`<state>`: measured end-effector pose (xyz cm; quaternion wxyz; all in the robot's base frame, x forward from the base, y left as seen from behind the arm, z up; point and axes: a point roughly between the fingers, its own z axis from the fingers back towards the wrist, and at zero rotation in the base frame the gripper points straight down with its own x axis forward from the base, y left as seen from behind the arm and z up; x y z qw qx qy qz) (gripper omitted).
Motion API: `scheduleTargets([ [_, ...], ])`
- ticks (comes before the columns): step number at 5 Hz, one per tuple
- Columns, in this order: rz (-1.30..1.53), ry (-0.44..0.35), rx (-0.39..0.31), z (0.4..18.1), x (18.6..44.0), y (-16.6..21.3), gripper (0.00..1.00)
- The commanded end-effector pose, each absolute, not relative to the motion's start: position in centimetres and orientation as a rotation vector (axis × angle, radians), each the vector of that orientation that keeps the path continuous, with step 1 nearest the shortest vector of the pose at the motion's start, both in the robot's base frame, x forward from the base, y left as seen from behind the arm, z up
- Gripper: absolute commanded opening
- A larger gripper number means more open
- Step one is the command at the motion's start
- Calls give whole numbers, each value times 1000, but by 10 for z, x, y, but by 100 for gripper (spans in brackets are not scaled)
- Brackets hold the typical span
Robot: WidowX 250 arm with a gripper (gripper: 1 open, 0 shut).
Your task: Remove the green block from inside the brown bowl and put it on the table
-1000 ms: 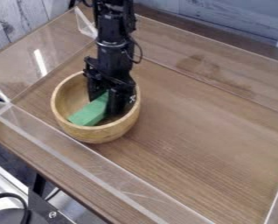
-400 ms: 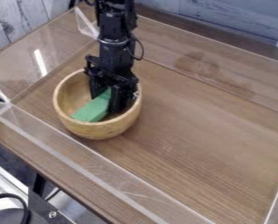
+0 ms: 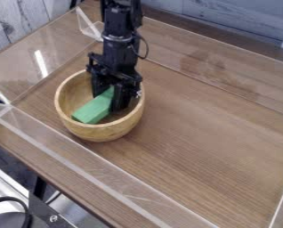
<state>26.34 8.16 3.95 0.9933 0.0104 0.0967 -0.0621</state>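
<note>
Gripper (image 3: pixel 112 92): pointing down, clamped on green block (image 3: pixel 94 109)
Block: tilted inside brown bowl (image 3: pixel 73 126), table's (image 3: pixel 204 134) nine o'clock

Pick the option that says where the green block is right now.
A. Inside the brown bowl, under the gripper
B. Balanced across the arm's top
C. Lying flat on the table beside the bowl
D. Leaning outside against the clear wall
A: the green block lies inside the brown bowl, one end reaching up under the gripper, and none of it rests on the table.
</note>
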Motion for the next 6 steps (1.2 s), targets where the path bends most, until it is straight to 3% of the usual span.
scheduleTargets([
  [1,-103,106,46,71,278,83,0],
  [4,-34,24,6,99,290,73,0],
  [5,-73,11,-11,94,285,61,0],
  [6,-108,33,37,95,280,53,0],
])
